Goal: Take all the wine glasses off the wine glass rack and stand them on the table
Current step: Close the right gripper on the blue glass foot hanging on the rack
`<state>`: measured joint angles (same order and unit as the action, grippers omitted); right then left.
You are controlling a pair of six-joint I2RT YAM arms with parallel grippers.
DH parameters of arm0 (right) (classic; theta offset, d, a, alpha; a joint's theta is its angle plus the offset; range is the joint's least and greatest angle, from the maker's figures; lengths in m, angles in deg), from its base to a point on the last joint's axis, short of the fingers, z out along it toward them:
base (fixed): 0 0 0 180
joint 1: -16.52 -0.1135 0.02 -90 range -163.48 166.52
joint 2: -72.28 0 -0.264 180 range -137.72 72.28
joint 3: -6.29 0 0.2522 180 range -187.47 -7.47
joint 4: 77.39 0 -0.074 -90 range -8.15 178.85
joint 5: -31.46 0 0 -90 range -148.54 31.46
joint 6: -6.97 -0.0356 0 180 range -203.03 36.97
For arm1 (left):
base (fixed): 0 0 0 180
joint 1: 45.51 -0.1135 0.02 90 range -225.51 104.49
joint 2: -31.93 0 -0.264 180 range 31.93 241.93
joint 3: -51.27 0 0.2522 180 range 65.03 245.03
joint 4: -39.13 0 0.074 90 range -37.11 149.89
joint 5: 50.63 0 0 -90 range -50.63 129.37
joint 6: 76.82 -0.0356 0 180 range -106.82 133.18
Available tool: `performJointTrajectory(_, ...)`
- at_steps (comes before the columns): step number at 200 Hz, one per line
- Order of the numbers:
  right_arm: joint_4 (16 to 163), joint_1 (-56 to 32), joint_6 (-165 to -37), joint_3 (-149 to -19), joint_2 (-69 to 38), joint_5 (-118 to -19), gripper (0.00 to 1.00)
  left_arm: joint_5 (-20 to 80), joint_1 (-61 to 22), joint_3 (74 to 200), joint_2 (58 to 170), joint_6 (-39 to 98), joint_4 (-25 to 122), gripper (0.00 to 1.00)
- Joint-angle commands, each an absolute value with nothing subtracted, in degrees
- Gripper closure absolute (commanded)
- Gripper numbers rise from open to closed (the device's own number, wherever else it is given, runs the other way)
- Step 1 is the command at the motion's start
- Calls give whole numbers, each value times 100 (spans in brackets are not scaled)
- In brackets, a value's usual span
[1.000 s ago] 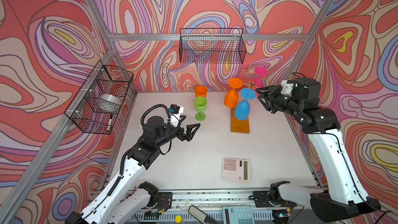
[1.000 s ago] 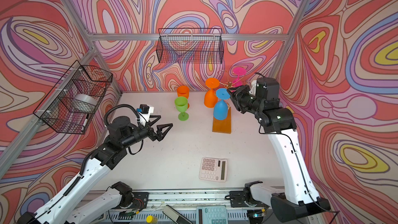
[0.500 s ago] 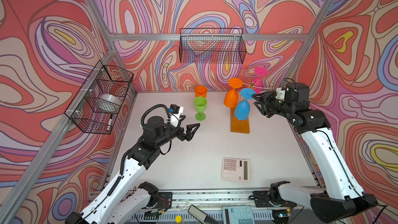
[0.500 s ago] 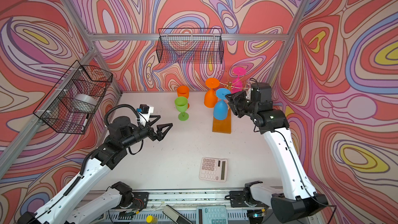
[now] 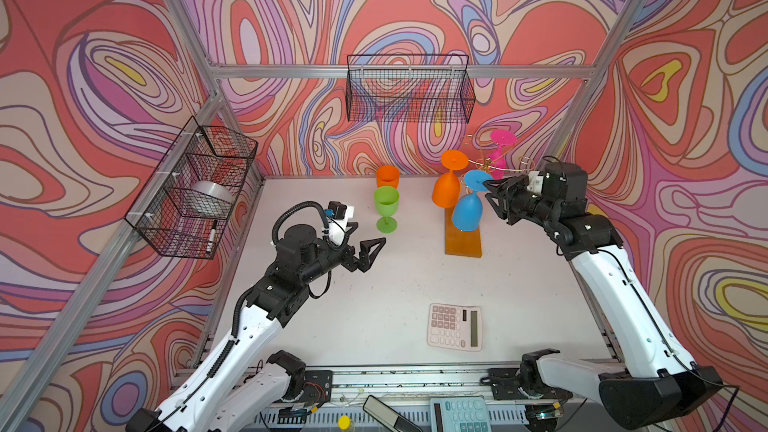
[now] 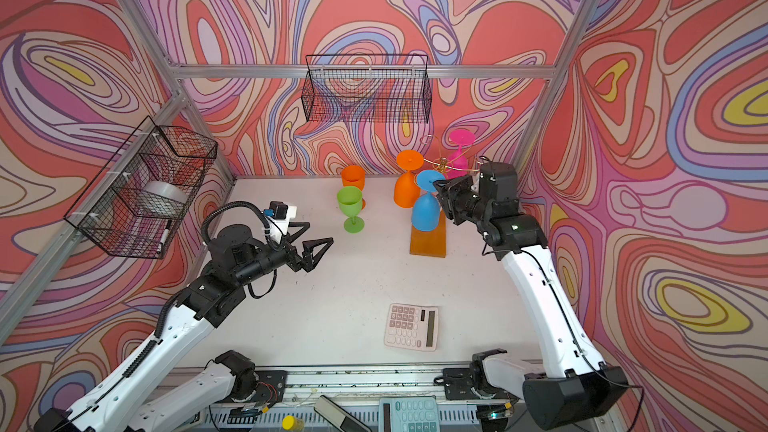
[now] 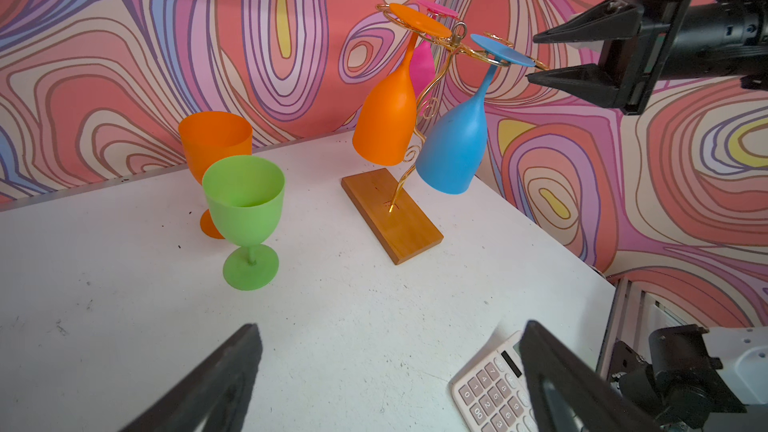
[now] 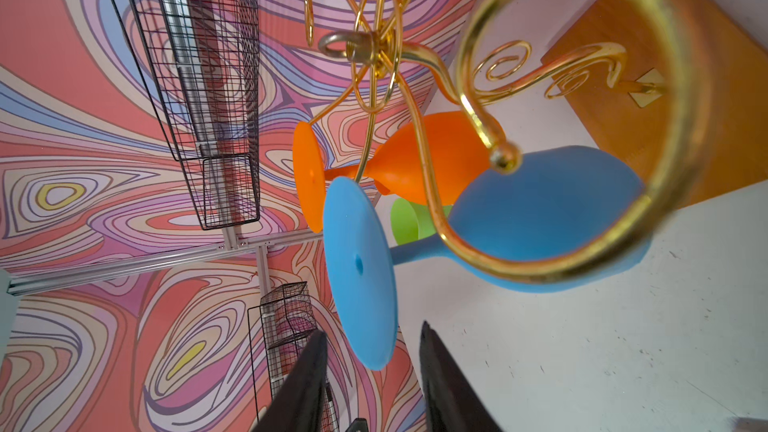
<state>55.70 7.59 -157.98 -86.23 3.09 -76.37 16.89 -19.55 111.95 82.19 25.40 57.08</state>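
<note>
**Finding one.** Over the last second my right hand has advanced from a stand-off position beside the wine glass rack to the foot of the blue wine glass. Its jaws have drawn in on the way. They are now narrow but not shut. In the right wrist view the rim of the blue foot sits in the gap between the two fingers, with clearance on either side. There is no grip yet.

**Finding two.** The blue wine glass hangs upside down from a curled gold arm of the rack, bowl tilted, foot resting on the wire. It has not shifted. An orange hanging glass is just beside it and a pink glass hangs on the far side.

**Finding three.** My left hand has not moved. It hovers wide and empty above the table, well apart from the rack. It faces the green glass and the orange standing glass.

**Assessment.** The approach is finished and the closing is under way. I judge the next requirement to be a firm pinch on the foot, then a slide outward through the arm's open end. One risk is the empty gold loop, which sits close to my wrist camera. Another is that the light rack could tip or drag if the foot snags.
</note>
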Motion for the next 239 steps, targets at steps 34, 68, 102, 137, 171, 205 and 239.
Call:
performJointTrajectory(34, 6083, 791, -16087, -8395, 369, -7464, 68, 1662, -1922, 11107, 8136, 2565, 5456, 3)
performJointTrajectory(68, 6311, 789, -16186, -8338, 397, -7430, 73, 1654, -1923, 11086, 8133, 2575, 5417, 3)
performJointTrajectory(102, 6465, 786, -16226, -8314, 346, -7439, 81, 1672, -1921, 11070, 8099, 2574, 5396, 3)
performJointTrajectory(137, 6573, 788, -16277, -8258, 314, -7498, 88, 1653, -1919, 11065, 8085, 2583, 5373, 3)
performJointTrajectory(171, 6604, 787, -16311, -8218, 342, -7454, 88, 1642, -1923, 11065, 8097, 2592, 5376, 3)
performJointTrajectory(205, 6757, 782, -16413, -8143, 329, -7436, 89, 1634, -1923, 11055, 8081, 2592, 5368, 3)
performJointTrajectory(239, 6827, 781, -16441, -8135, 250, -7454, 90, 1644, -1923, 11051, 8088, 2592, 5366, 3)
